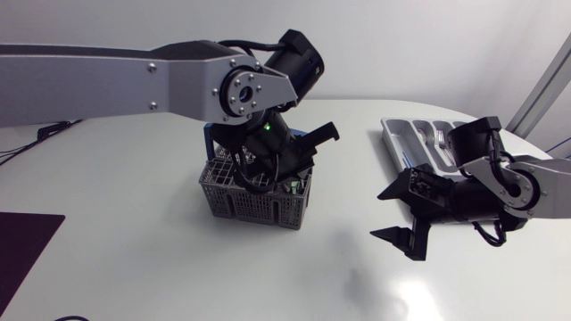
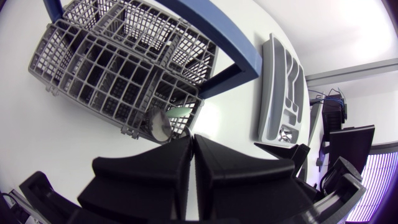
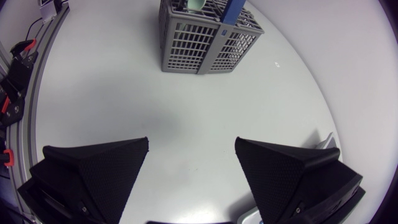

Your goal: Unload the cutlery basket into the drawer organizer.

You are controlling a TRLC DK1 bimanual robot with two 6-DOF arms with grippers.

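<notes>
The grey cutlery basket (image 1: 254,198) with a blue handle (image 1: 208,138) stands mid-table. My left gripper (image 1: 270,171) hangs right over it, shut, its fingertips (image 2: 186,144) just short of a metal spoon bowl (image 2: 158,124) and a pale green utensil (image 2: 178,111) sticking out of a corner cell. Nothing shows between the fingers. The grey drawer organizer (image 1: 406,134) lies at the back right with some cutlery (image 1: 438,139) in it. My right gripper (image 1: 399,217) is open in front of the organizer, low over bare table. From its wrist view the basket (image 3: 205,37) is well ahead of the open gripper (image 3: 193,163).
A dark mat (image 1: 22,250) lies at the table's front left corner. Bare white table stretches between the basket and my right gripper and along the front edge. The left arm's big links (image 1: 134,80) cross above the table's back left.
</notes>
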